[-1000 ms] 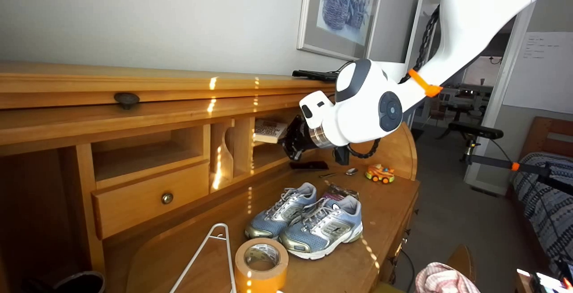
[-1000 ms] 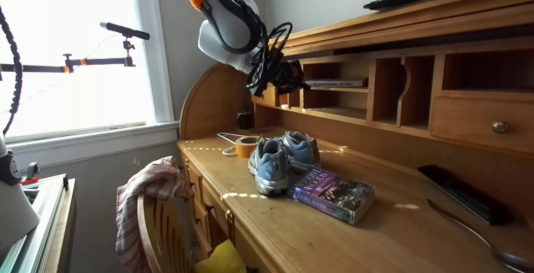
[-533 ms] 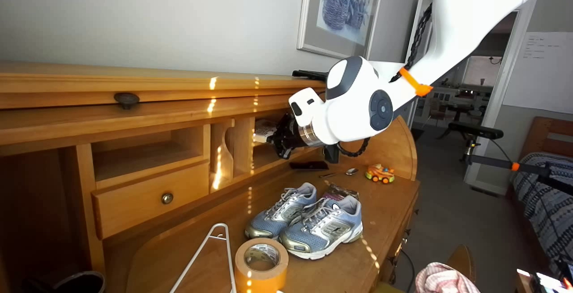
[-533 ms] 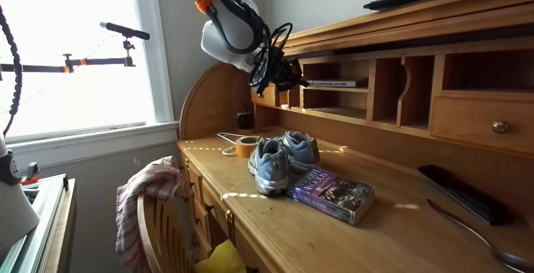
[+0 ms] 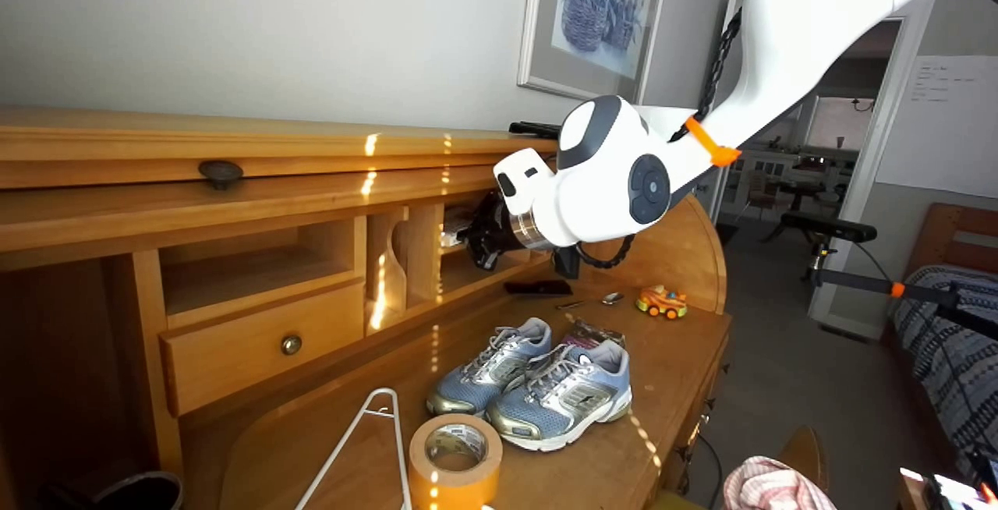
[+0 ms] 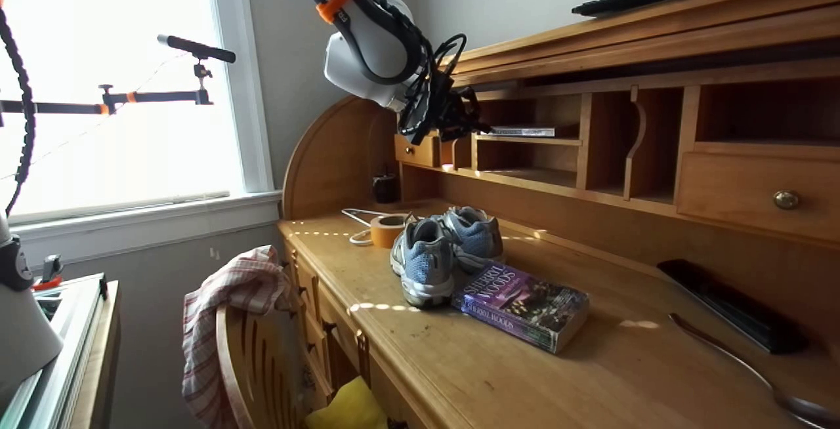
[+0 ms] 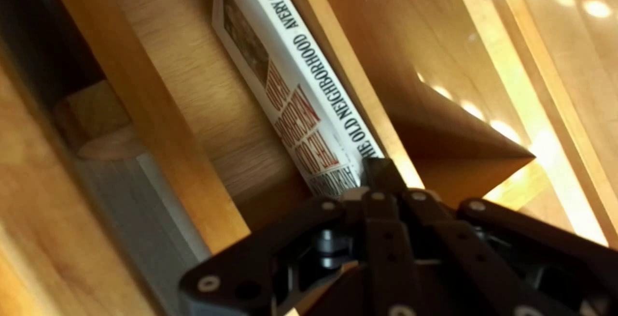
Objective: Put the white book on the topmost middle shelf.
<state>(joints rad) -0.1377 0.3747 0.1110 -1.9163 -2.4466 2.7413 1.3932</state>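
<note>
the wooden desk [image 6: 525,383] takes up the right of an exterior view, and in its far, raised part the topmost middle shelf [image 6: 551,142] runs between two uprights [image 6: 583,153]. the gripper [image 7: 383,173] reaches toward it from the left with its fingers together, and grey-blue sneakers [image 6: 426,262] stand nearer and lower, on the desk. the white book [image 7: 297,81] lies flat on that shelf, spine forward, the fingertips close by its left end; whether they touch it, i cannot tell.
</note>
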